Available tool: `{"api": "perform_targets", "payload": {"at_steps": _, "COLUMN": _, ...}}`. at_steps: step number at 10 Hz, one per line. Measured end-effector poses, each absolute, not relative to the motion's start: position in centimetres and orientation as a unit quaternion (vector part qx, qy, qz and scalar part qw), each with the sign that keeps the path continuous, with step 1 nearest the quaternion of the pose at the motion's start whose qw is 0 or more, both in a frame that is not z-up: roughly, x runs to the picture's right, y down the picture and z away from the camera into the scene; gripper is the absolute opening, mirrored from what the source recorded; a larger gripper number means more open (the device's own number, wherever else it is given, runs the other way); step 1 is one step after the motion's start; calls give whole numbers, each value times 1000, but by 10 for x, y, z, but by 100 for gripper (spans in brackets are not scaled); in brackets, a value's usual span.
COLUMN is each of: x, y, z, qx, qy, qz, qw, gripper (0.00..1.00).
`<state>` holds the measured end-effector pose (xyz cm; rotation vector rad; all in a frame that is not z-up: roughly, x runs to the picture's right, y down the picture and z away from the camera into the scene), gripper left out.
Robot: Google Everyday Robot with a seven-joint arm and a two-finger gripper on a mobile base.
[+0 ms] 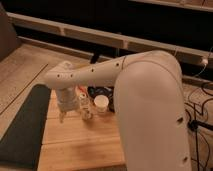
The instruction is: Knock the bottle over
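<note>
The bottle [86, 107] is small, slim and see-through with pale glints. It stands upright on the wooden table [85, 145], just left of the short white paper cup [101, 104]. A flat black gadget [101, 92] lies behind the cup. My gripper [63, 116] hangs from the white arm [100, 72], pointing down at the table's left part. It is a little left of the bottle and close beside it. I cannot tell whether it touches the bottle.
A dark mat [22, 127] lies on the floor left of the table. A pale shelf rail [100, 37] runs along the back. Cables [197, 107] hang at the right. My bulky arm covers the table's right side.
</note>
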<state>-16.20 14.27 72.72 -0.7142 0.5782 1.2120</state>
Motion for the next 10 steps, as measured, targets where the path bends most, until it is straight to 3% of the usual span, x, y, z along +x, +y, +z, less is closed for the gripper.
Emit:
{"api": "perform_targets", "payload": {"at_steps": 3, "x": -149, "y": 126, "z": 757, "qx": -321, "qy": 262, "qz": 554, "qw": 722, "gripper": 65}}
{"api": "perform_targets", "payload": {"at_steps": 6, "x": -148, "y": 95, "z": 792, "qx": -309, "qy": 194, "qz": 546, "qw": 754, "gripper": 65}}
{"api": "perform_targets", "payload": {"at_steps": 10, "x": -160, "y": 82, "z": 790, "qx": -277, "qy": 139, "qz": 504, "qw": 806, "gripper": 65}}
